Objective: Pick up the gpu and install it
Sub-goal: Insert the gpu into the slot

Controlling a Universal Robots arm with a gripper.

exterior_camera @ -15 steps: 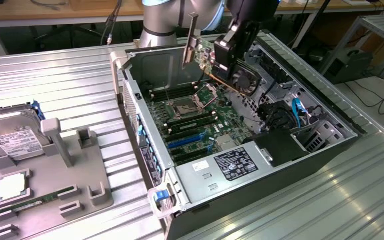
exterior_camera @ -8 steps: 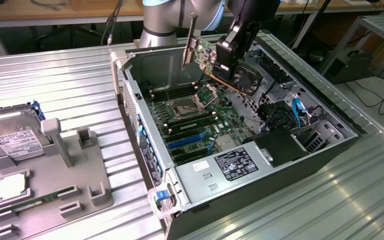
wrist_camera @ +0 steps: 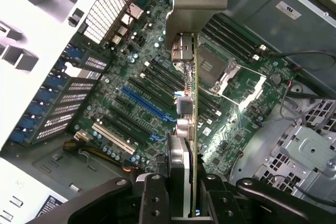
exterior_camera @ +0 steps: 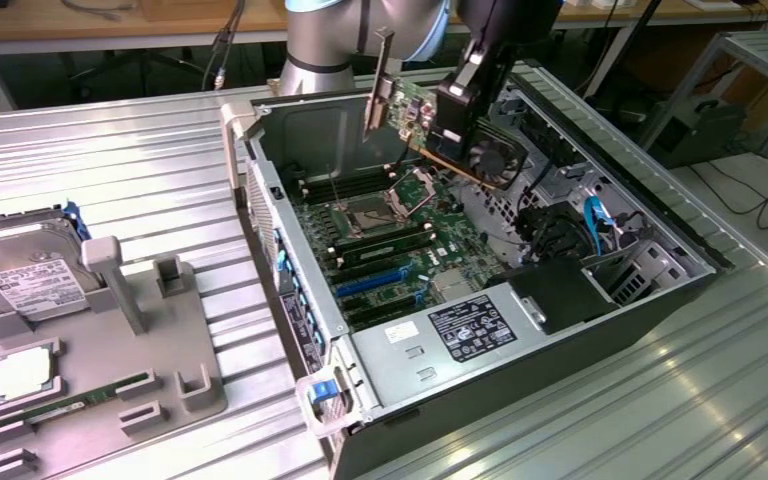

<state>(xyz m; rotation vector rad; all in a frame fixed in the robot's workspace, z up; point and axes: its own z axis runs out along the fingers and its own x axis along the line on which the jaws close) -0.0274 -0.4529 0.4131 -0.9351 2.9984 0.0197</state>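
The arm comes down from the far side of the table, wrist tipped downward, with the gripper (exterior_camera: 448,125) hanging over the open computer case (exterior_camera: 531,410). Its fingers (wrist_camera: 156,195) are clamped on the gpu (exterior_camera: 418,115), which is held on edge in the air above the motherboard (exterior_camera: 398,245), with the silver bracket (exterior_camera: 380,85) toward the exterior view's left.

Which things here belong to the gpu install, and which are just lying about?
In the job: gpu, held between the jaws of the gripper; open computer case; motherboard.
Lying about: hard drive; memory stick; grey holder.
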